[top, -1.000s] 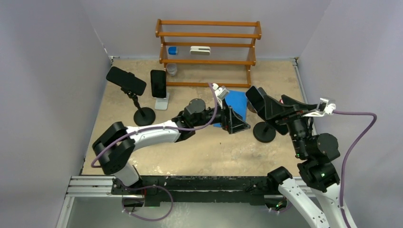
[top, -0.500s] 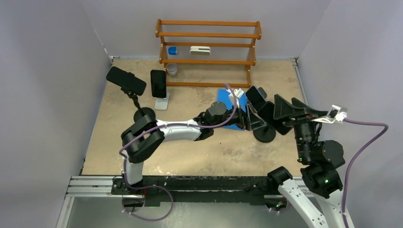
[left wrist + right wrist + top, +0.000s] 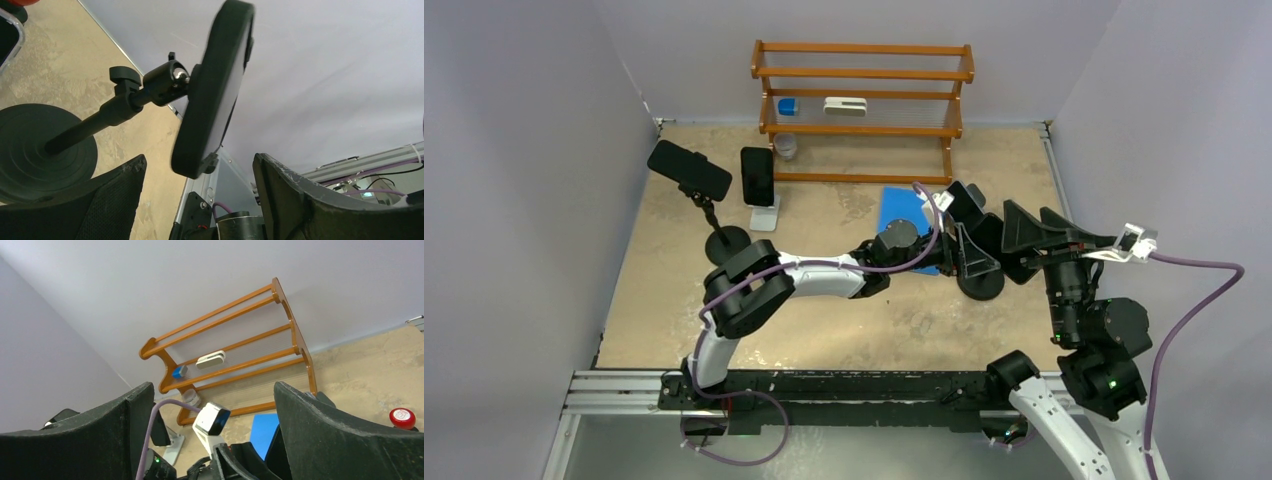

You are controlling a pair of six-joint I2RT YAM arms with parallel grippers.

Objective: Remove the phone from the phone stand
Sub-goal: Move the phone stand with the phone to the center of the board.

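A phone in a black case (image 3: 215, 85) is clipped at a tilt on a black stand with a ball joint (image 3: 165, 82) and a round base (image 3: 45, 155). From above, this phone (image 3: 965, 203) stands right of centre over its base (image 3: 981, 283). My left gripper (image 3: 200, 185) is open; the phone's lower end is just in front of the gap between its fingers (image 3: 115, 200) and touches neither. From above, the left gripper (image 3: 972, 255) sits against the stand. My right gripper (image 3: 1027, 222) is open and empty just right of the phone, and in the right wrist view it (image 3: 212, 440) frames the left wrist.
Another phone sits on a black stand (image 3: 689, 170) at the left, and one on a white stand (image 3: 758, 177) beside it. A blue flat pad (image 3: 904, 215) lies behind my left wrist. A wooden shelf (image 3: 862, 100) stands at the back. A red knob (image 3: 402, 417) is right of the phone.
My left arm has reached rightward until its jaws are at the near left edge of the phone on the right stand, and they have narrowed a little. The right gripper has drawn back slightly to the right.
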